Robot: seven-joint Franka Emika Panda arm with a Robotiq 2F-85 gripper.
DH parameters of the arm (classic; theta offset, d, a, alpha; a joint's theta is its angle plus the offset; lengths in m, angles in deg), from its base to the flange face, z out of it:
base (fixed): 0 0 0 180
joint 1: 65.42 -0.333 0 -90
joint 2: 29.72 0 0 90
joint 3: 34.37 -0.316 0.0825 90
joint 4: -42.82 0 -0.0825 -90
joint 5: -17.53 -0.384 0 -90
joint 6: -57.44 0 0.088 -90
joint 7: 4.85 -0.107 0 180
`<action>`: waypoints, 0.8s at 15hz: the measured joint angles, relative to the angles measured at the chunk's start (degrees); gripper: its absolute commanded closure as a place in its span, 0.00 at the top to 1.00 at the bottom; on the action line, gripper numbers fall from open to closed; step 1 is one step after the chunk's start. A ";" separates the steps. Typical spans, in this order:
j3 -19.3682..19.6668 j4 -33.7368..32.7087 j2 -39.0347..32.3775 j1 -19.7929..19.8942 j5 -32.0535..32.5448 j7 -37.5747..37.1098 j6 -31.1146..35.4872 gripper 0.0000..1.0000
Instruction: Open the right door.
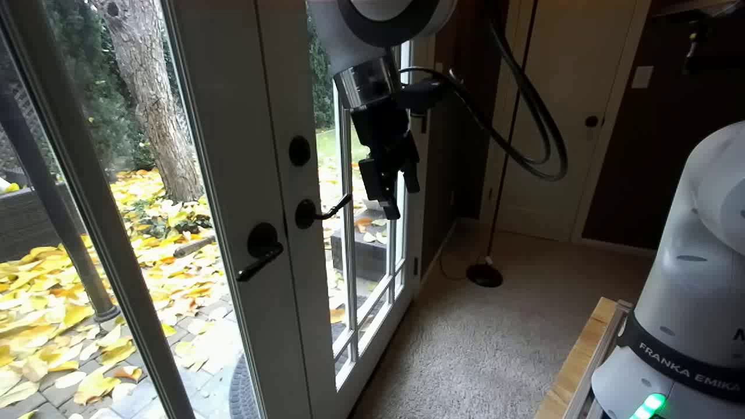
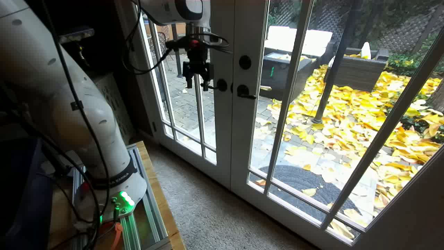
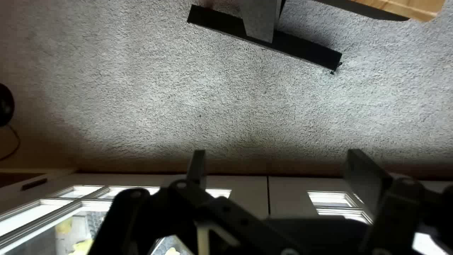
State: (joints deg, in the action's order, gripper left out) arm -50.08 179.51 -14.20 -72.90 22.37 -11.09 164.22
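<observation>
The right door (image 1: 311, 285) is white-framed with a tall glass pane and stands shut, flush with its neighbour. It also shows in an exterior view (image 2: 240, 146) and in the wrist view (image 3: 244, 193). Its black lever handle (image 1: 305, 213) sits below a round deadbolt (image 1: 300, 151). The lever (image 2: 244, 92) and deadbolt (image 2: 245, 62) also show from the opposite side; neither can be made out in the wrist view. My gripper (image 1: 403, 202) points down, open and empty, on the room side of the doors, apart from the lever. Its spread fingers show in the wrist view (image 3: 277, 161).
The matching left door (image 2: 222, 146) has a single black lever (image 1: 262, 247). A floor lamp base (image 1: 484, 275) stands on the carpet (image 1: 465, 349) beyond the right door. The robot's wooden-edged stand (image 1: 576, 355) faces the doors. A cable (image 1: 547, 163) loops off the wrist.
</observation>
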 measured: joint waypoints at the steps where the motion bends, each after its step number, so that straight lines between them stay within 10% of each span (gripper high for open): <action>1: 0.00 0.00 0.00 0.00 0.00 0.00 0.00 1.00; 12: 0.31 0.07 0.45 -1.34 2.92 3.71 2.44 1.00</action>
State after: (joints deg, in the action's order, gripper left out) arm -49.77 179.57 -13.75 -74.24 25.29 -7.37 166.66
